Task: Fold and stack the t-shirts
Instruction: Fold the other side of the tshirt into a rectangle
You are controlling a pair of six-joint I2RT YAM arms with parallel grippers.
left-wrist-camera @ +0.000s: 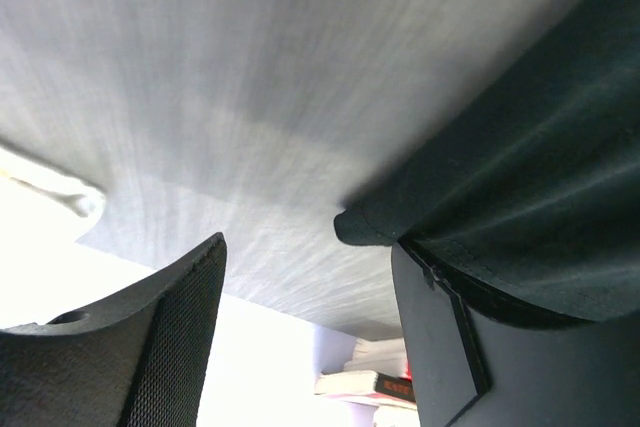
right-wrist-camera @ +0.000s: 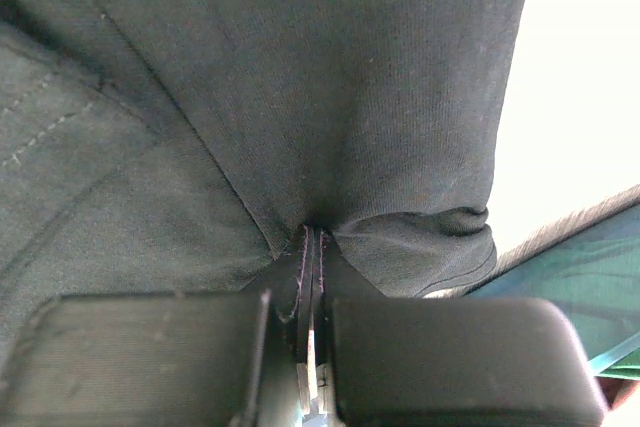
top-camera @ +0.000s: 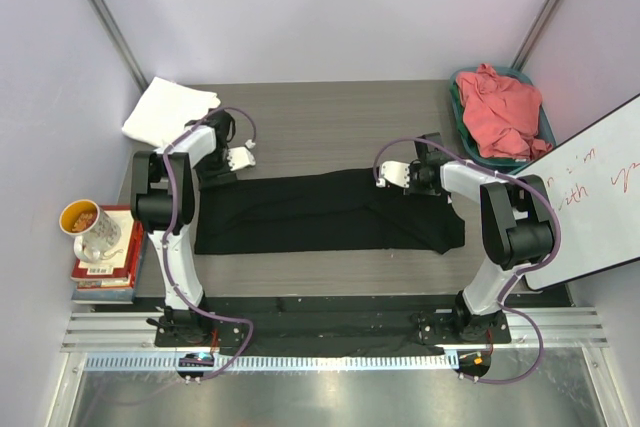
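The black t-shirt (top-camera: 320,212) lies as a long flat strip across the middle of the table, with no print showing. My left gripper (top-camera: 218,169) is at its far left corner. In the left wrist view the gripper (left-wrist-camera: 308,247) is open, and the black cloth's edge (left-wrist-camera: 500,197) rests over the right finger (left-wrist-camera: 440,337), not between the jaws. My right gripper (top-camera: 425,179) is at the shirt's far right part, and in the right wrist view it (right-wrist-camera: 312,232) is shut on a pinch of black cloth (right-wrist-camera: 300,77). The white t-shirt (top-camera: 168,110) lies folded at the back left. The coral-pink t-shirt (top-camera: 500,112) is crumpled in a basket.
A teal basket (top-camera: 460,107) stands at the back right corner. A whiteboard (top-camera: 600,187) leans at the right edge. A stack of books (top-camera: 105,267) with a mug (top-camera: 88,227) on it sits off the table's left side.
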